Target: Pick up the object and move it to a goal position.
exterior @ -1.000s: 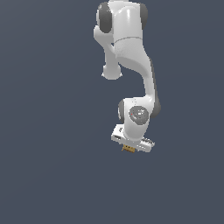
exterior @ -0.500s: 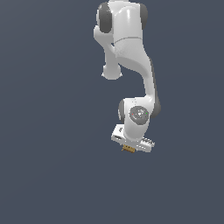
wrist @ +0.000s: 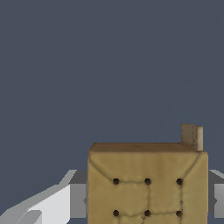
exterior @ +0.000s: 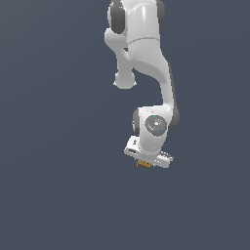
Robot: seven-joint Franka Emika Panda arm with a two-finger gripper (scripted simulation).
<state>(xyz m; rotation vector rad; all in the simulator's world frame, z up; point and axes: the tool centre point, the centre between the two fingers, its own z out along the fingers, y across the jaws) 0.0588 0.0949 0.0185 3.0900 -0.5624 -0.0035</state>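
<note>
Exterior view: the white arm (exterior: 146,58) hangs down against a plain dark grey-blue backdrop, wrist lowest, with the gripper (exterior: 144,164) at its bottom end. The object (exterior: 144,163) — a tiny tan-brown cube — sits directly under the gripper body, far smaller than the hand above it.

Wrist view: the object (wrist: 146,183) fills the space between the fingers, its near face marked with dark dots and faint seam lines; a small tan tab projects from one upper corner. One grey finger (wrist: 78,199) lies against one side of the cube, the other against the opposite side — the fingers are closed on the cube, gripping it.
</note>
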